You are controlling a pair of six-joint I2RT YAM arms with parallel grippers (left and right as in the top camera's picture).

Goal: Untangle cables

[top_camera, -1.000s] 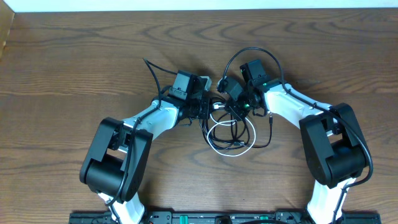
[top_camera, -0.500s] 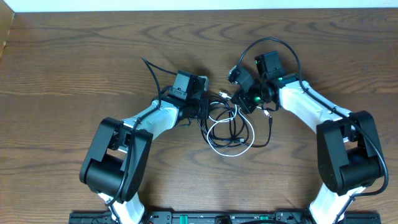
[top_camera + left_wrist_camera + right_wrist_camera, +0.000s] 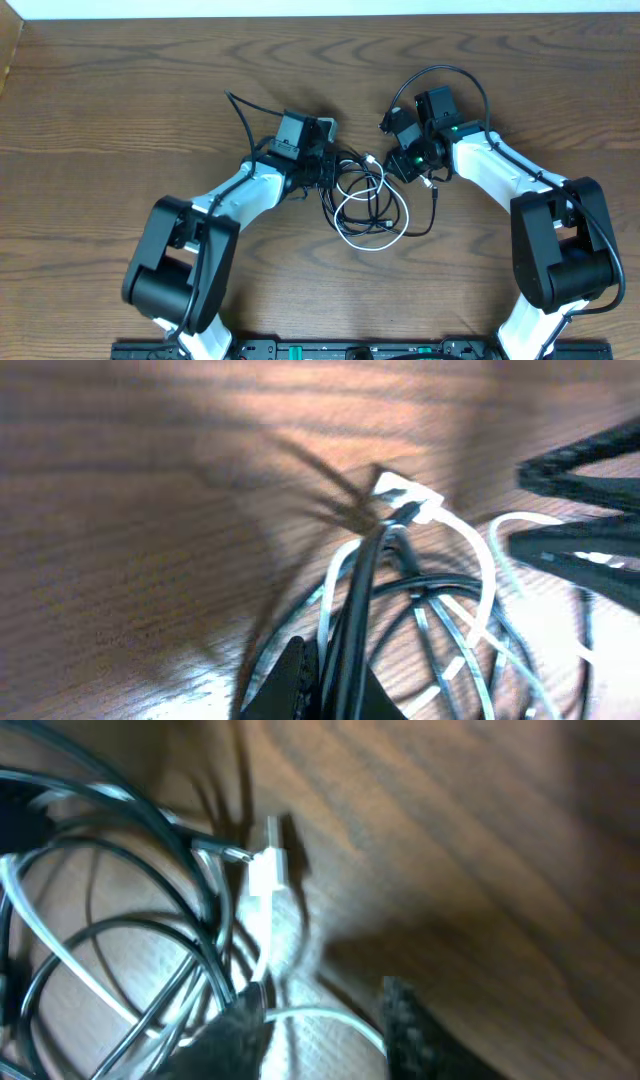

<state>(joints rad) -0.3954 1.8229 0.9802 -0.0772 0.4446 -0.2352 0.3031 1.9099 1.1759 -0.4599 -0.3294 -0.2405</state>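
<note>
- The left hand (image 3: 334, 172) clenches what seems to be the black cord of the cables (image 3: 368, 208).
- The right hand (image 3: 325, 1030) is released, fingers apart, near the white plug (image 3: 265, 870).
- The cables lie looped on the desk (image 3: 120, 110) between both hands.

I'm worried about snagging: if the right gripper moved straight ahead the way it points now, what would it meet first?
Most likely the thin white cord, lying right ahead of the open right gripper and ending in a small white plug. Its height is unclear, so it might pass over.
</note>
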